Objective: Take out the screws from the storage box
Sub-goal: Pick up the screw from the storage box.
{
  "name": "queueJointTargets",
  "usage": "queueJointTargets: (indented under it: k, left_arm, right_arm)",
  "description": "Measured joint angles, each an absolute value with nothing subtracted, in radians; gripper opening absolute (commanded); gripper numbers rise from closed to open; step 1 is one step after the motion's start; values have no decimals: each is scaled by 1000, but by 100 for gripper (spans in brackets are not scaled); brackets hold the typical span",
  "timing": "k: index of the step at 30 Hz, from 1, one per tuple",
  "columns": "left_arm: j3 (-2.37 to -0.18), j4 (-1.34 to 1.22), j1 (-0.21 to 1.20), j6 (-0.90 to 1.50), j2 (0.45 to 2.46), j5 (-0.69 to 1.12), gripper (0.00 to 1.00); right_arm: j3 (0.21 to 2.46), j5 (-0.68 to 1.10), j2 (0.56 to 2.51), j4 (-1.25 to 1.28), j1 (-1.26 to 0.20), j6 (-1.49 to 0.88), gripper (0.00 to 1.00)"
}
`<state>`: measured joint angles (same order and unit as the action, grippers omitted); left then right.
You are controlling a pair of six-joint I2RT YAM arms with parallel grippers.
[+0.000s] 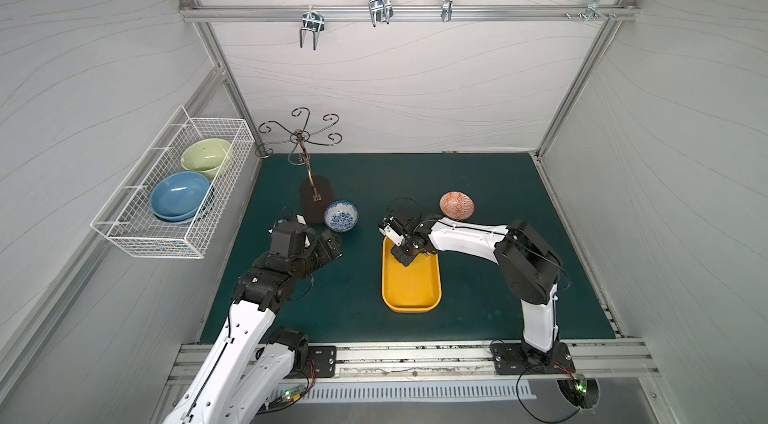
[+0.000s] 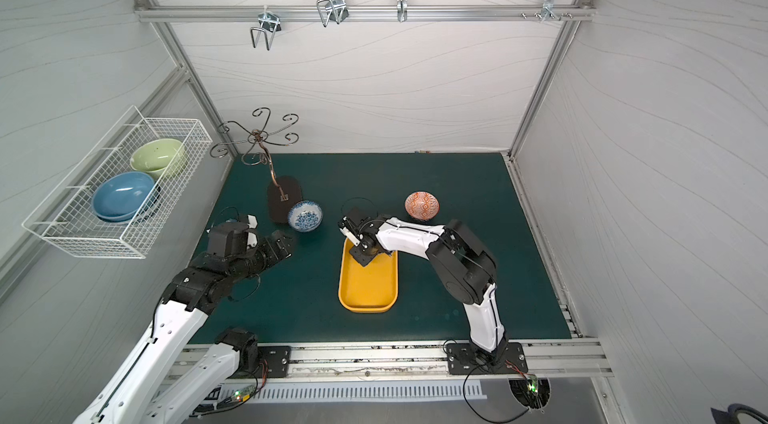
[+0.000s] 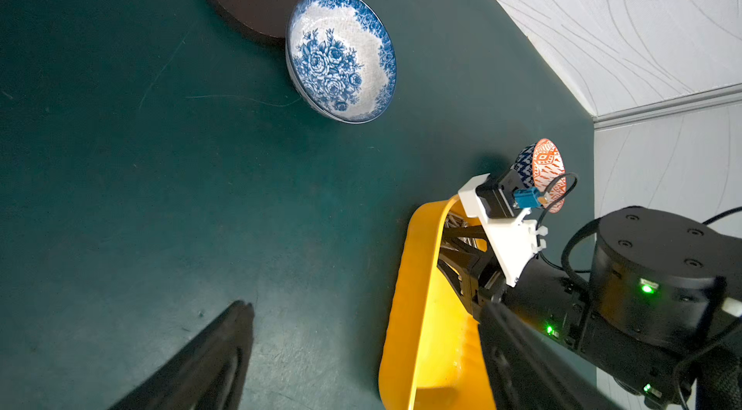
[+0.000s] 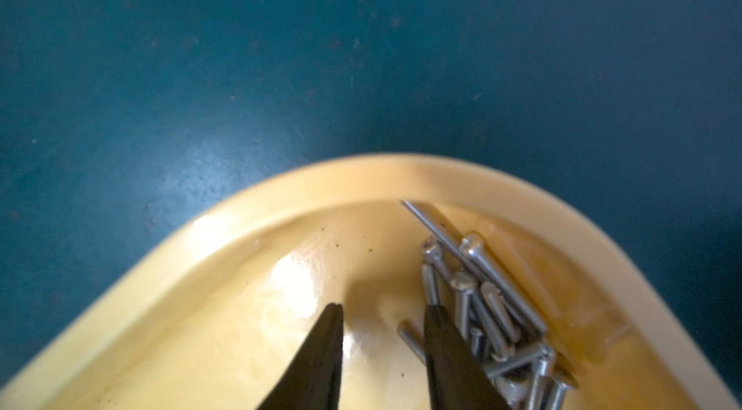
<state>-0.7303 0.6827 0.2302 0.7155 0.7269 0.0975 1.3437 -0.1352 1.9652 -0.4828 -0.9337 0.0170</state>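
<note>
Silver-grey metal screws (image 4: 494, 299) heaped in one corner of shallow yellow plastic storage box (image 4: 361, 171); right claw (image 4: 383, 309) parted, empty, tips beside them, apparently to pinch one; left claw (image 1: 334, 245) released, idle.

Screws (image 4: 497, 309) — partly behind right jaws, partly off-frame

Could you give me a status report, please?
Left gripper open. Right gripper open, empty, inside shallow yellow plastic storage box. Small silver metal screws heaped beside it. Nothing blocking.
</note>
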Motion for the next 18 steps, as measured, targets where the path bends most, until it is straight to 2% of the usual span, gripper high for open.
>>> queueJointTargets:
  k: [7, 18]
  left_arm:
    - [-726, 681, 230, 719, 726, 104, 91]
    - [-717, 674, 230, 735, 737, 118, 90]
  right_arm:
    - [1328, -162, 1964, -495, -933, 17, 35]
    - [1267, -165, 1932, -477, -933, -4, 38]
